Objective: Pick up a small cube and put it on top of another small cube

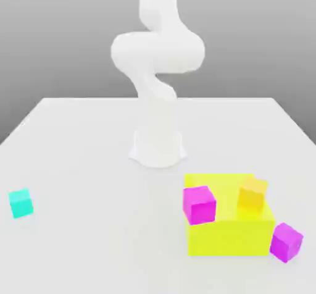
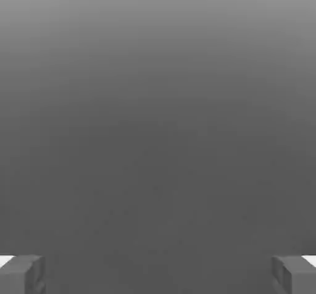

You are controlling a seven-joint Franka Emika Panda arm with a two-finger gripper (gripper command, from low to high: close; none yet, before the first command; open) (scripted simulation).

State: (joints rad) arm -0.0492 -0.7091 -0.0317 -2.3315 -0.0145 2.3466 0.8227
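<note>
The small cyan cube (image 1: 20,203) sits on the white table (image 1: 80,151) at the exterior view's left, near the front. A magenta cube (image 1: 199,204) and an orange cube (image 1: 252,194) rest on a low yellow block (image 1: 228,231) at the exterior view's right, and a second magenta cube (image 1: 286,241) lies on the table beside that block. In the hand view my gripper (image 2: 158,274) is open, its two grey fingertips (image 2: 21,274) far apart with nothing between them, facing a plain grey backdrop. The white arm (image 1: 157,58) rises from its base at the table's middle.
The arm's round white base (image 1: 157,147) stands mid-table, behind the cubes. The table's front edge is out of view below the exterior view.
</note>
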